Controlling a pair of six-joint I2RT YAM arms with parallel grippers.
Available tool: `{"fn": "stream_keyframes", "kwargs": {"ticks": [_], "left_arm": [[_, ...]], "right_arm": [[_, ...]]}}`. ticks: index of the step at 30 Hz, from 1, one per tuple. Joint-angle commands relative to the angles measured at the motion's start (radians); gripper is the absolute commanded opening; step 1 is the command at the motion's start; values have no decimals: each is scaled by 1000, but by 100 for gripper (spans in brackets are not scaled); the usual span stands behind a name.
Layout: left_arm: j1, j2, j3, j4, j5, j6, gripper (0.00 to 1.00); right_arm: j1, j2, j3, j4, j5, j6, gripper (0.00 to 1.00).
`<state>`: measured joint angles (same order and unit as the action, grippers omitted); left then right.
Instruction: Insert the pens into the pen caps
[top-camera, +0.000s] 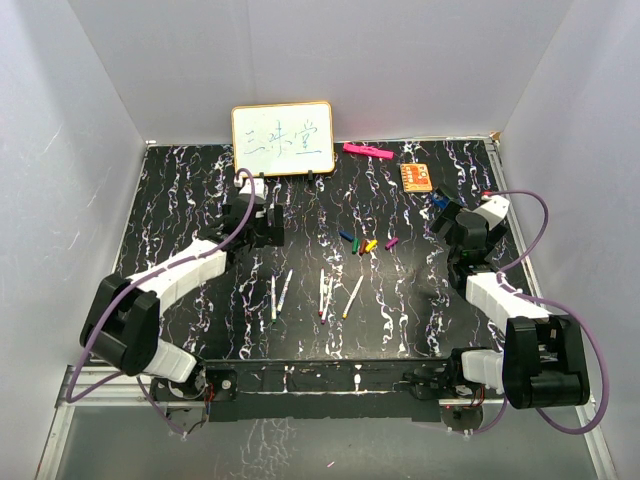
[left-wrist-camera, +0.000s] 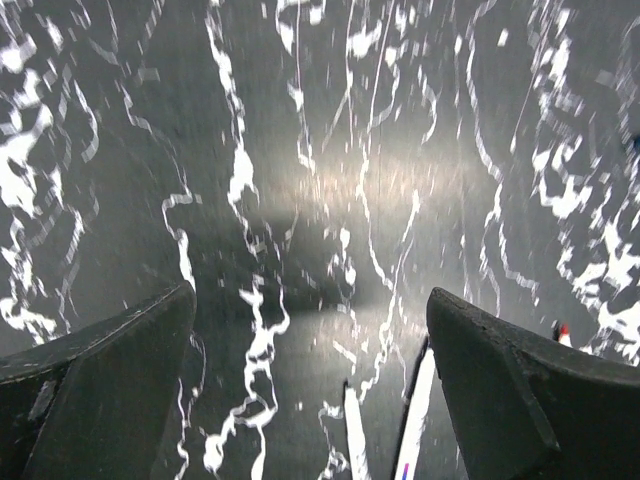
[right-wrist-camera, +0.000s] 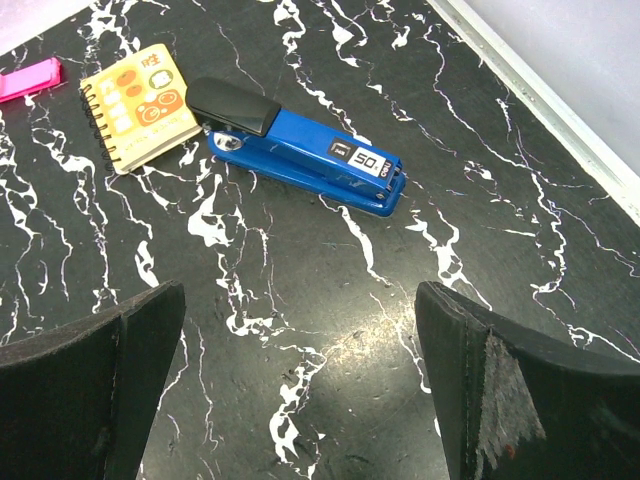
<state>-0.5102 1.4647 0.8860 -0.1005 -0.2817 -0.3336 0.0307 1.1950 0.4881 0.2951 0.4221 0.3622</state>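
White pens (top-camera: 323, 293) lie midway on the bench (top-camera: 400, 320), coloured caps (top-camera: 365, 243) just beyond them. The left claw (left-wrist-camera: 310, 295) and right claw (right-wrist-camera: 300, 290) both gape wide, empty. Only the right wrist view plainly shows a blue stapler (right-wrist-camera: 300, 150) beside a notebook (right-wrist-camera: 140, 105).

— Table (top-camera: 400, 300) first: black marble-look top, smooth, catching a soft sheen under the light
— Agreed. Glossy blue on the stapler (right-wrist-camera: 300, 150), matt black plastic cap, a bit of bare metal at the hinge
— Paper cover on the notebook (right-wrist-camera: 135, 105), wire spiral down one edge
— Smooth white plastic for the pens (top-camera: 322, 292), shiny coloured plastic for the pen caps (top-camera: 365, 243)
— Matt black on the fingers (right-wrist-camera: 520, 400) of the right gripper (right-wrist-camera: 300, 300), rough and scuffed grey at one inner face
— Glossy white on the whiteboard (top-camera: 283, 140), pale wood-look frame
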Motion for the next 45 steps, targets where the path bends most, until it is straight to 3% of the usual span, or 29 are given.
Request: {"fn": "stream_keyframes", "kwargs": {"ticks": [1, 7, 23, 37, 45], "left_arm": [[-28, -18, 16, -225, 31, -66, 99], [-41, -90, -27, -310, 62, -140, 99], [-107, -123, -113, -332, 57, -262, 70], [-164, 13, -53, -340, 5, -258, 63], [-182, 38, -30, -434, -5, -273, 60]], "right_arm": [[-3, -62, 34, 21, -41, 22, 98], [-3, -95, 27, 11, -116, 34, 98], [-3, -134, 18, 13, -203, 55, 98], [-3, -124, 20, 18, -218, 60, 98], [-3, -121, 21, 25, -229, 66, 98]]}}
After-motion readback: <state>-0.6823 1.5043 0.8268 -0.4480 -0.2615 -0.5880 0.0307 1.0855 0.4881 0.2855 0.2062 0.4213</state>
